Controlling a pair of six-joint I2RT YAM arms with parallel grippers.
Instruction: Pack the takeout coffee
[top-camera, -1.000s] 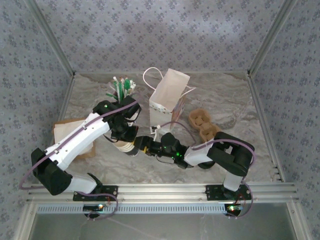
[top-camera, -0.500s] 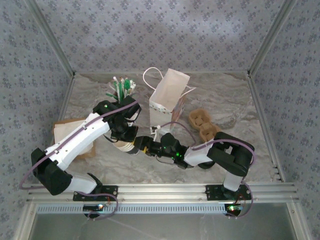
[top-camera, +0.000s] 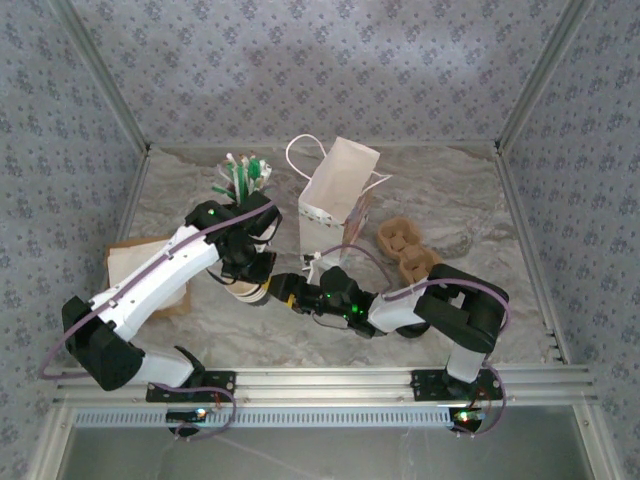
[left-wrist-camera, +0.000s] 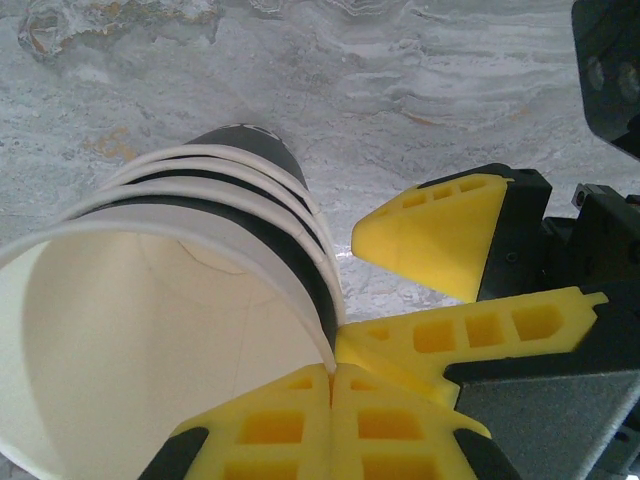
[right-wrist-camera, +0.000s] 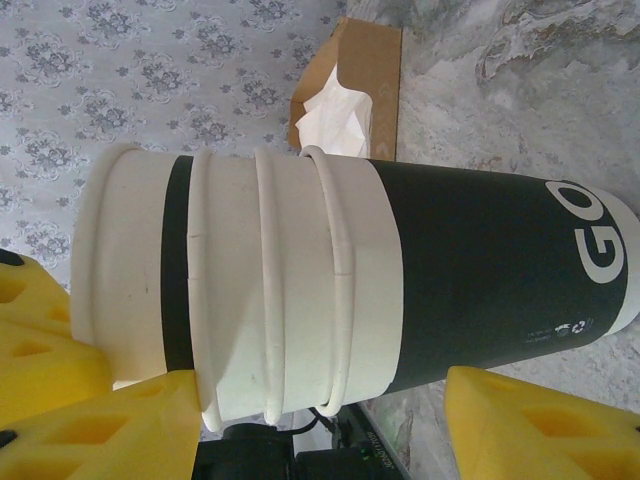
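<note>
A stack of nested lidless paper cups (top-camera: 254, 292), cream with black bands, stands on the marble table between the two arms. My left gripper (left-wrist-camera: 332, 375) is shut on the rim of the topmost cup (left-wrist-camera: 150, 330), seen from above in the left wrist view. My right gripper (right-wrist-camera: 320, 400) reaches in from the right and stands open beside the stack (right-wrist-camera: 350, 280). One of its fingers (left-wrist-camera: 440, 230) is near the black wall and the other lies against the rolled rims. The takeout coffee is this stack of cups.
A white paper bag (top-camera: 335, 190) with handles stands open just behind the cups. A brown pulp cup carrier (top-camera: 405, 250) lies to its right. Straws (top-camera: 242, 175) stand at the back left, and a brown napkin box (top-camera: 140, 265) sits at the left.
</note>
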